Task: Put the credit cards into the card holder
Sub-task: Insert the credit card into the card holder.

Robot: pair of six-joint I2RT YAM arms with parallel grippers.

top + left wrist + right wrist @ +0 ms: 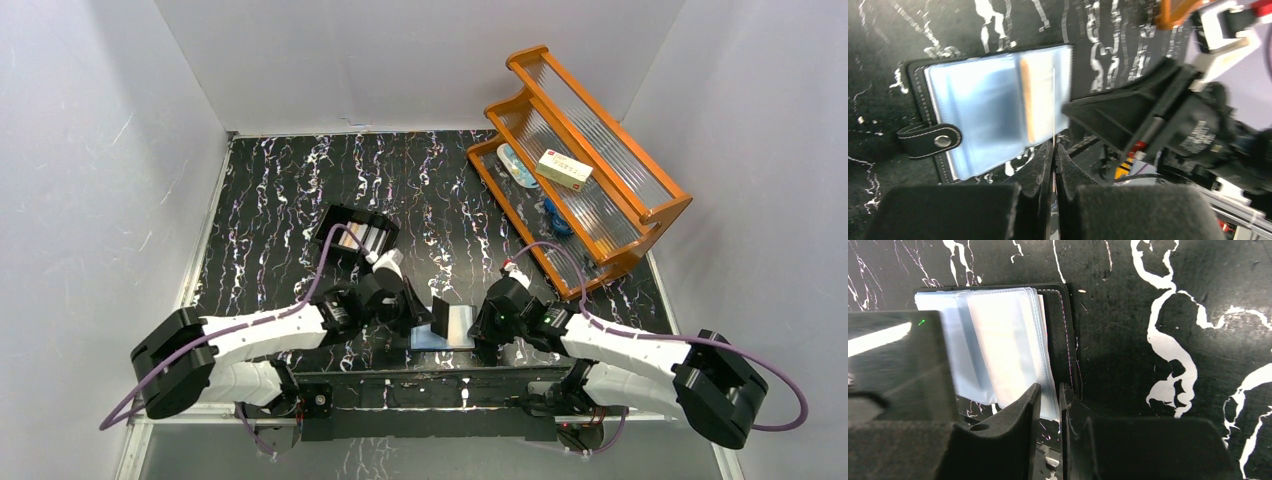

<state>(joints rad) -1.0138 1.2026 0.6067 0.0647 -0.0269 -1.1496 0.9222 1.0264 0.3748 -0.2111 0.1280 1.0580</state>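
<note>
Marbled table (280, 200): card holder (455, 328) lies open at near centre. Right gripper (1048, 400) jaws nearly together, apparently pinching its clear sleeve (1013, 340). Left gripper (1054, 150) jaws pressed on 1 credit card (441, 315), upright above the sleeves. Recommended: lift the sleeve mouth, align the card edge squarely, slide slowly.

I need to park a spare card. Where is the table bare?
Bare table lies far-left, between the black box and the wall, and between that box and the orange rack. Crowded near-centre: left fingers pinch a credit card, right fingers a card holder sleeve.
</note>
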